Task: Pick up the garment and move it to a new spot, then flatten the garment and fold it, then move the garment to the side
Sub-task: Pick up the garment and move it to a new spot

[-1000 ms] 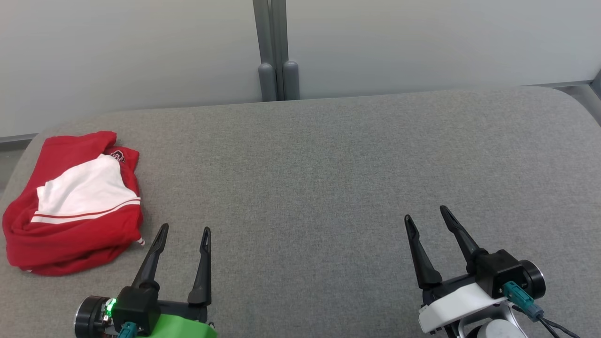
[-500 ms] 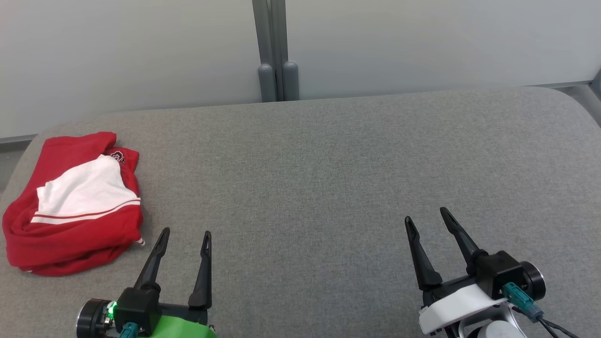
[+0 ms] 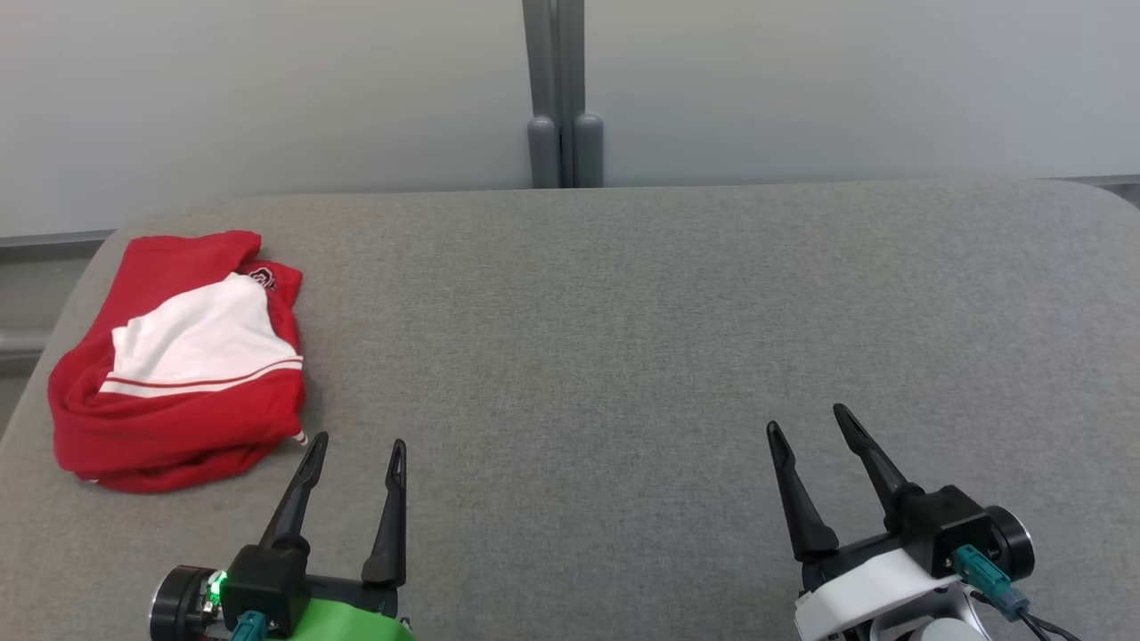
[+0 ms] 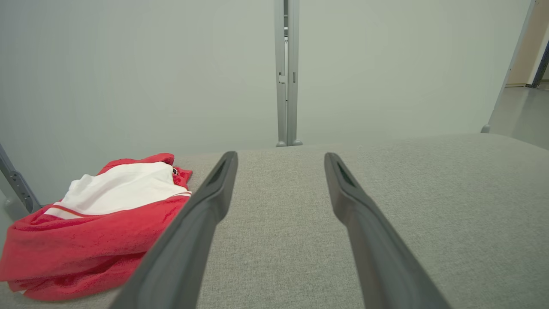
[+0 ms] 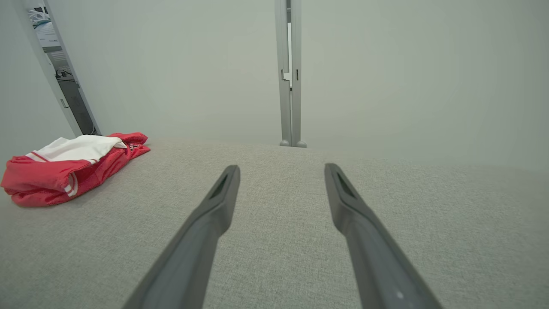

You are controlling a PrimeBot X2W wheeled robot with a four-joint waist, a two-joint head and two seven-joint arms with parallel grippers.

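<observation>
Garment (image 3: 178,392) — soft cloth; table (image 3: 623,338) matt grey woven fabric; fingers (image 3: 298,494) — matt dark plastic.

— What colours is the garment (image 3: 169,427) at the far left?
— Red, with a white panel crossed by a thin red stripe and a small dark emblem.
— And the padded surface (image 3: 623,312)?
— Flecked grey weave. The left gripper (image 3: 359,442) is black on a green housing, and the right gripper (image 3: 806,418) is black on a white one.
</observation>
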